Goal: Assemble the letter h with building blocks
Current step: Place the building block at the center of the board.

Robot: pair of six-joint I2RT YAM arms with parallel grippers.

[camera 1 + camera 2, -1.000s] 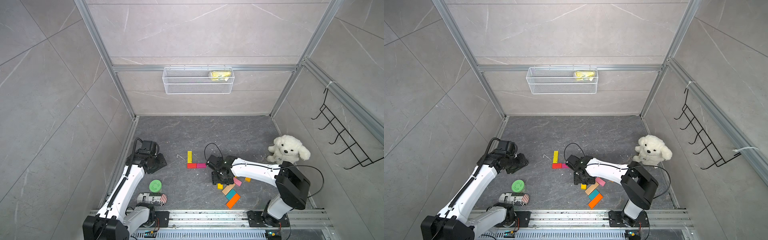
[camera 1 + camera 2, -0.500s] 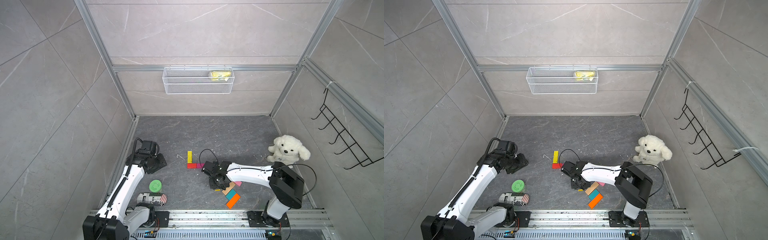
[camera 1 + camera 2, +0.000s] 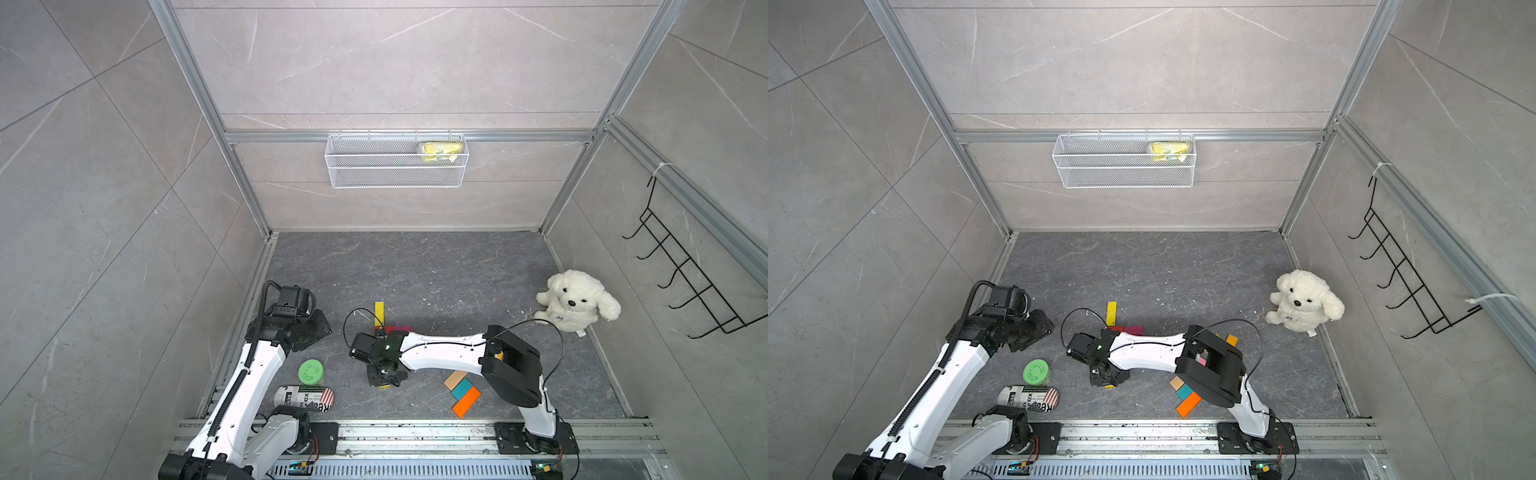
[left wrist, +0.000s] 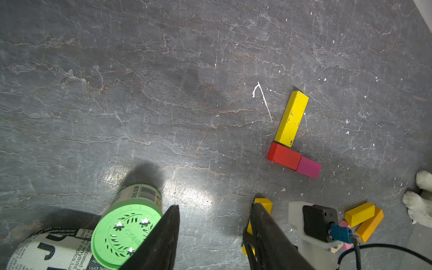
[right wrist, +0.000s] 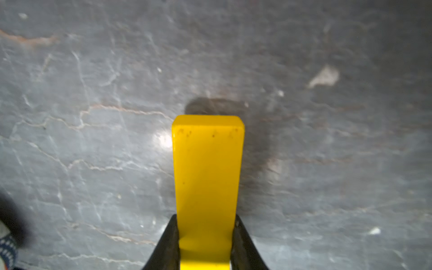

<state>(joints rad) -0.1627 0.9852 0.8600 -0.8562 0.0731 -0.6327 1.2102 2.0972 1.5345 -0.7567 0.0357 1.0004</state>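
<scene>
My right tool is clamped tight on one end of a long flat yellow painted block, its jaws pressing the narrow sides and the free end sticking out over the grey stone tabletop. My left tool stands partly open and holds nothing. A second long yellow block, a red block and a magenta block lie touching in an L. Tan, teal and orange blocks sit in a row.

Both top views: same high perch, steep downward look, far off, whole cell floor shared; left wrist: low, oblique, mid-range, shares red block, green jar with top views; right wrist: nearest, facing floor, gripped yellow block mid-frame
</scene>
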